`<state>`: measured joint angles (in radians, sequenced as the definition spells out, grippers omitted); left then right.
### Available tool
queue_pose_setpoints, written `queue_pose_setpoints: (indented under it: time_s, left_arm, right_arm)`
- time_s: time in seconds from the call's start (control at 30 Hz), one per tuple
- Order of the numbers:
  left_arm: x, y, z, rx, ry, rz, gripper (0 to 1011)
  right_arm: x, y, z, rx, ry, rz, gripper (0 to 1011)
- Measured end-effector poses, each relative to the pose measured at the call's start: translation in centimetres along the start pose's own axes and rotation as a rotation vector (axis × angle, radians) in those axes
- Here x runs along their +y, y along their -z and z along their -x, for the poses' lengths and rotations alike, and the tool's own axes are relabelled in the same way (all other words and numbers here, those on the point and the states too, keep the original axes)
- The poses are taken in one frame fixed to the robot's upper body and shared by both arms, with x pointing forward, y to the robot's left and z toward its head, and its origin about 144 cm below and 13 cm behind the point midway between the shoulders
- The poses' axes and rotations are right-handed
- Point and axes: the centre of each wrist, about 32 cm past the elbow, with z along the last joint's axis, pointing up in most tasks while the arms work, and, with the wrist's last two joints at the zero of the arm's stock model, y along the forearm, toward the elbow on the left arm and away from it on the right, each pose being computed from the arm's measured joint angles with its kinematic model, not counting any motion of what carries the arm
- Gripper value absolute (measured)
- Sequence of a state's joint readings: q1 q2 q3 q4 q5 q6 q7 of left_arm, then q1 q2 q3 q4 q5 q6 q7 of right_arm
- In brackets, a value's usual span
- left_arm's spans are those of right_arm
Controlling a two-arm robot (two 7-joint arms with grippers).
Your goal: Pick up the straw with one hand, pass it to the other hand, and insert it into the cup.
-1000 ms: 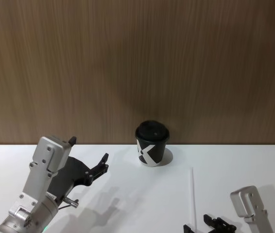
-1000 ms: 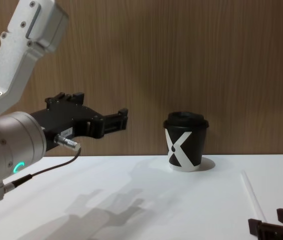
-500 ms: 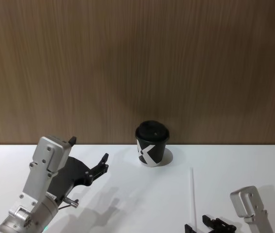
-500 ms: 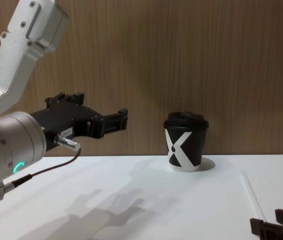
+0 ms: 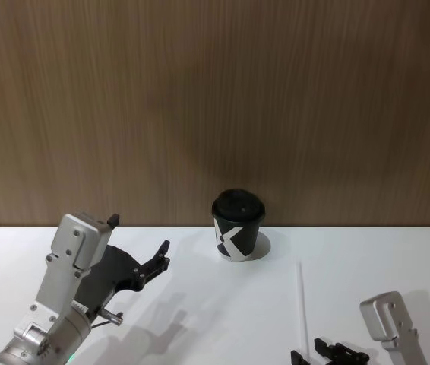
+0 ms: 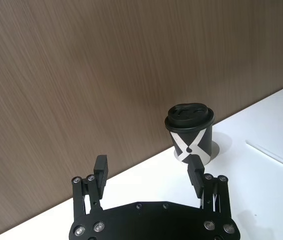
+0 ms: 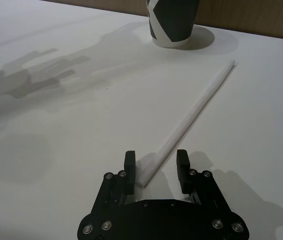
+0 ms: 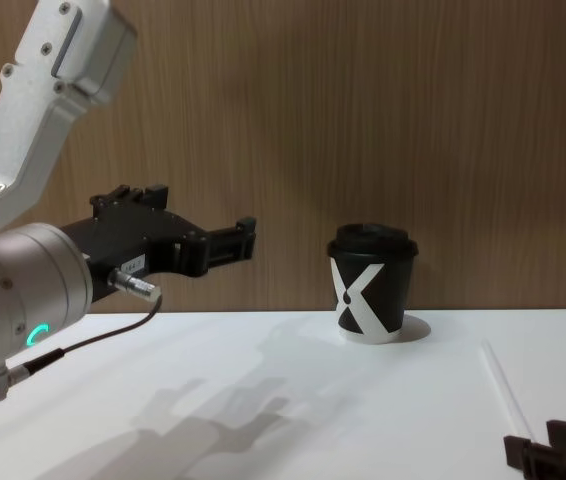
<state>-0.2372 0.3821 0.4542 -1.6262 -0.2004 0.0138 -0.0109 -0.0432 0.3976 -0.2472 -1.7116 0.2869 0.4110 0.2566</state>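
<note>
R gripper (image 7: 155, 161) was low over the table (image 7: 56, 125), fingers apart, w/ the near end of the straw (image 7: 194, 114) lying flat btwn them (not clamped). Its far end pointed ahead toward the cup (image 7: 174, 20). L gripper (image 6: 149, 172) hovered, fingers apart, cup ahead of it.

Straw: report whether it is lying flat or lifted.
The straw lies flat on the table; the right gripper has open fingers straddling its end.

Left gripper (image 6: 149, 172) off white table (image 6: 146, 182), fingers (image 6: 100, 170) spread wide, nothing between them. Black lidded cup (image 6: 190, 135), white X, upright beyond fingers, near wood-panel wall (image 6: 106, 65). Straw (image 6: 276, 157) flat on table, apart from cup.
</note>
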Motion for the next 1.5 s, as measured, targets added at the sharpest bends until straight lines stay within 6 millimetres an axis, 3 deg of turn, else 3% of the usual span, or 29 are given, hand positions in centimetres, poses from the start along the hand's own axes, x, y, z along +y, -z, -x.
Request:
queue_pose_setpoints:
  time_s: [1.5]
  left_arm:
    - [0.0, 0.0, 0.0, 0.0, 0.0, 0.0, 1000]
  right_arm:
    - [0.0, 0.0, 0.0, 0.0, 0.0, 0.0, 189]
